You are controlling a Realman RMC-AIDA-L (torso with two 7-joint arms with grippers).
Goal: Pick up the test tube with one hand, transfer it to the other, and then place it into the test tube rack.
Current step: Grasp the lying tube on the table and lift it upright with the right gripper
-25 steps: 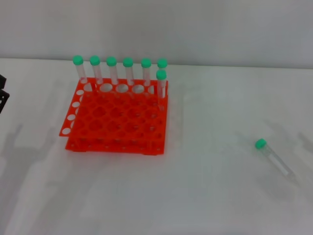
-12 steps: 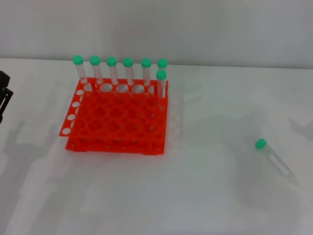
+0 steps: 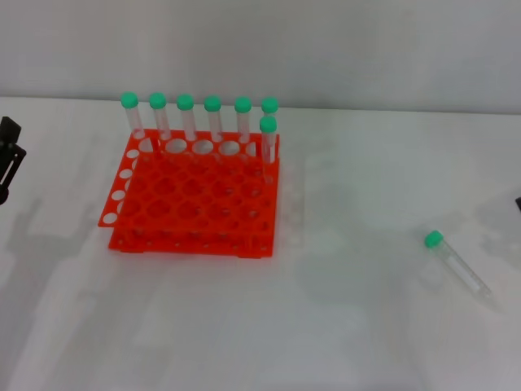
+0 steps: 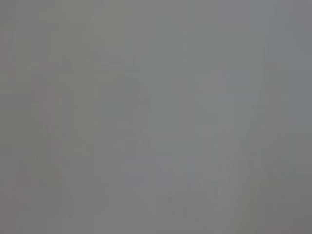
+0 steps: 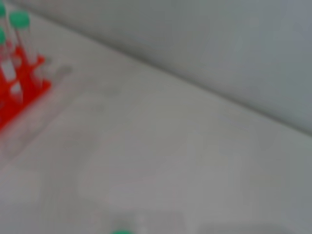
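Movement shows only at the edges. At the far left of the head view the left claw [image 3: 8, 159] has crept a little further in than it was a second ago, though too little of it shows to tell whether it is released or clenched. At the far right edge a dark sliver now shows, probably the right arm arriving; its claw is out of sight.

The test tube [image 3: 454, 262] lies flat on the white desk [image 3: 350, 326], green cap toward the test tube rack [image 3: 195, 199] and well apart from it, where it lay before. Seven green-capped tubes [image 3: 212, 118] stand along the rack's far side. I judge the pick-up is only beginning, with nothing grasped.

No brand, label or writing is legible anywhere.
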